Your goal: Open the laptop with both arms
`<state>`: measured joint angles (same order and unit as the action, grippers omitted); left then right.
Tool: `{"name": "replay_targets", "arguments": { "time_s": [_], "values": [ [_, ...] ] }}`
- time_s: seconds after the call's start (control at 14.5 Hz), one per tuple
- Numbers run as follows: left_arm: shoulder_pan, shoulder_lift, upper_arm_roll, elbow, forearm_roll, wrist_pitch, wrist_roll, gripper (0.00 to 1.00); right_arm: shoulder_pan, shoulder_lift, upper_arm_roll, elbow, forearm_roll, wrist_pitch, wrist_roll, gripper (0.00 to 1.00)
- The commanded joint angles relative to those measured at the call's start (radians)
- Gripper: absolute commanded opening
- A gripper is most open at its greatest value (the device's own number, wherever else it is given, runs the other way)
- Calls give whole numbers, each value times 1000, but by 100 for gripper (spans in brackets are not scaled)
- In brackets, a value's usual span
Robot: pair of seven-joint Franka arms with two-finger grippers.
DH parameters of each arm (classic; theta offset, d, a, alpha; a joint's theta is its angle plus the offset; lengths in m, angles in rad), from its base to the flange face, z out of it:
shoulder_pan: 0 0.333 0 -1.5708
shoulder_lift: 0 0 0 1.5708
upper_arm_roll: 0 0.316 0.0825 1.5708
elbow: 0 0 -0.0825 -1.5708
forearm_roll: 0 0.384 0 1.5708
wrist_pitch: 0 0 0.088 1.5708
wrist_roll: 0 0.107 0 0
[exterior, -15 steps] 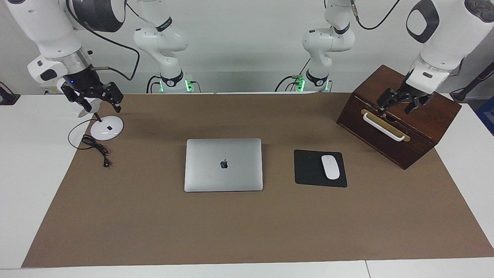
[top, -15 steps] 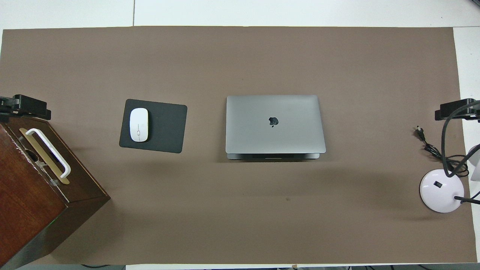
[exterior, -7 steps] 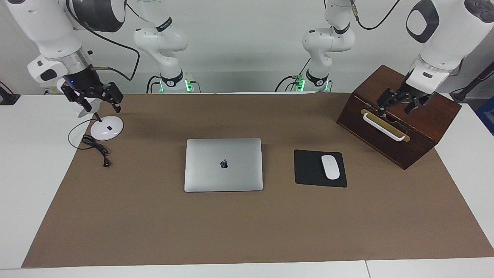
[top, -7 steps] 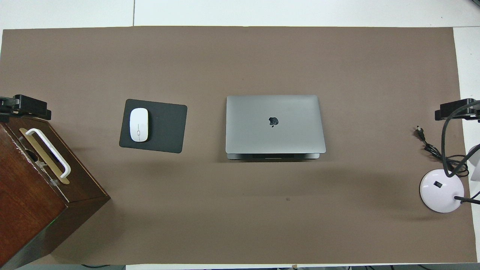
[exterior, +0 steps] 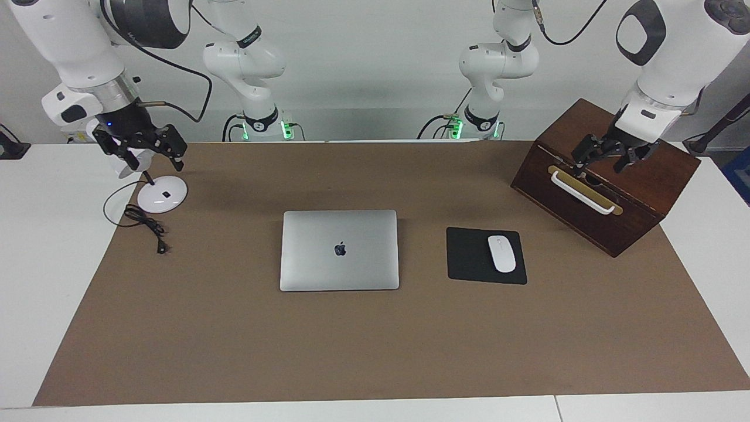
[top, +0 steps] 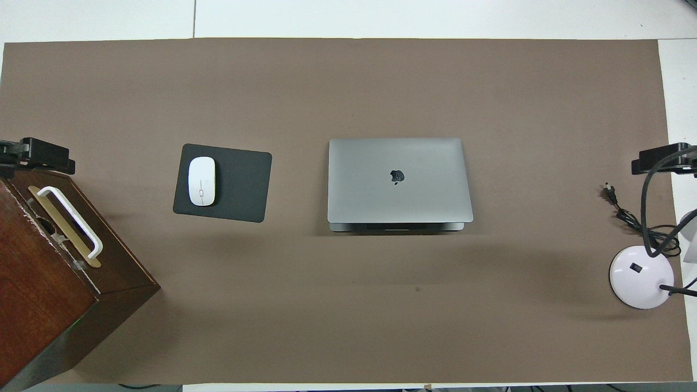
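Note:
The silver-grey laptop [exterior: 340, 250] lies with its lid partly open in the middle of the brown mat, apple logo up; it also shows in the overhead view [top: 399, 179]. My right gripper [exterior: 146, 155] hangs open and empty in the air over the white lamp base, at the right arm's end of the table, and shows at the overhead view's edge [top: 661, 160]. My left gripper [exterior: 599, 166] is open and empty over the wooden box near its handle, and its tips show in the overhead view [top: 41, 155]. Both grippers are well away from the laptop.
A black mouse pad [exterior: 471, 258] with a white mouse [exterior: 501, 253] lies beside the laptop toward the left arm's end. A dark wooden box [exterior: 638, 193] with a white handle stands there too. A white lamp base [exterior: 162, 194] and its black cable [exterior: 146, 225] are at the right arm's end.

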<state>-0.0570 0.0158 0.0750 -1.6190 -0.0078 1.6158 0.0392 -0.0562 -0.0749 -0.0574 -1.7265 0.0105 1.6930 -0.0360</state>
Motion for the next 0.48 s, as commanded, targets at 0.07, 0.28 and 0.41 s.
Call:
{"name": "replay_targets", "arguments": {
  "time_s": [0.07,0.28,0.41],
  "values": [
    [-6,-30,2,-38,23,16,-2,100,-13,-17,7,-19,0,14,-15,100],
    [5,-30,2,-38,23,21,8,100,-13,-17,7,-19,-1,14,-15,100],
    [6,-30,0,-38,22,22,10,100,-13,-17,7,-21,0,14,-15,100]
  ]
}}
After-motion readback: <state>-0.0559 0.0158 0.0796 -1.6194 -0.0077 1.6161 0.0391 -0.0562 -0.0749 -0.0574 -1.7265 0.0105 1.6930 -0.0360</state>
